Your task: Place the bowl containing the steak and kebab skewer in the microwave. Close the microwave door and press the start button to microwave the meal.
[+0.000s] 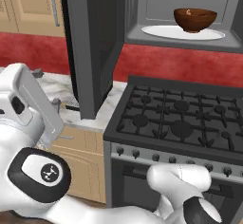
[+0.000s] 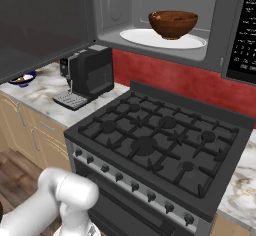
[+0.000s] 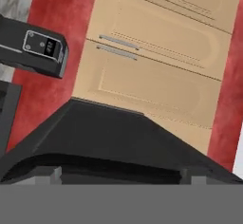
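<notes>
My bowl (image 1: 195,19) is a wide, shallow, round piece of brown wood with a glossy rim, and from these angles I cannot make out any food inside it. It sits on the white round plate (image 1: 161,31) inside the microwave (image 2: 150,10), toward the plate's 2 o'clock side in the left base view. The microwave door (image 1: 92,42) hangs wide open, a big flat dark grey panel reaching out over the marble desk (image 2: 42,92) at 9 o'clock of the stove (image 2: 160,140). In the right base view the black coffee machine (image 2: 87,75) stands on that desk beneath the door, with a blue-rimmed bowl (image 2: 22,78) farther out at 9 o'clock. My hand camera faces tan cabinet doors (image 3: 156,66) and red wall; I cannot tell whether my jaws are open or closed.
</notes>
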{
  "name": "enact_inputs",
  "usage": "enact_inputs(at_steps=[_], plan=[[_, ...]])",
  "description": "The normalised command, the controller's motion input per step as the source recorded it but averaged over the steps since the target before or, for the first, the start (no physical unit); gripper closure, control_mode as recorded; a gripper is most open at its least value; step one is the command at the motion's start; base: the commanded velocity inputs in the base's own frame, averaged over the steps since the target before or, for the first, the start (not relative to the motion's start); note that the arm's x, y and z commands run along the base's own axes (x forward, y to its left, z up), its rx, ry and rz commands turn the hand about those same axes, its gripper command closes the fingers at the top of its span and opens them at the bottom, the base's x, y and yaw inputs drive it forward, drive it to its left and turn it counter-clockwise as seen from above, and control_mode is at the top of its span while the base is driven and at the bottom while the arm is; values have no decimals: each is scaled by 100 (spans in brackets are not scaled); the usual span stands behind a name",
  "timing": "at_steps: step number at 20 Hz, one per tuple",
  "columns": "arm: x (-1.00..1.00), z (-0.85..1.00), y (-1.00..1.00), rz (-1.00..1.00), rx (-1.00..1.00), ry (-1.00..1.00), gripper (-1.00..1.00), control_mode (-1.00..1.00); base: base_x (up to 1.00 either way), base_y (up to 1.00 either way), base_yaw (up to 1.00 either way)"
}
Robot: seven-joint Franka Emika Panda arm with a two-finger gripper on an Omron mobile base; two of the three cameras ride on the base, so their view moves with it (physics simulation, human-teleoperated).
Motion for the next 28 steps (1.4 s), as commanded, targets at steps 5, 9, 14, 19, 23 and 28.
enact_inputs(at_steps=[5,9,14,19,23,28], plan=[[65,-14,32,-17,-4,0,-100,-100,0,0,0],[63,-15,22,-17,-5,0,-100,-100,0,0,0],[64,-6,10,-20,-6,0,-100,-100,0,0,0],[52,0,-1,-25,-6,0,-100,-100,0,0,0],[33,0,-16,-31,-5,0,-100,-100,0,0,0],[-4,0,-52,-42,-2,-5,-100,-100,0,0,0]])
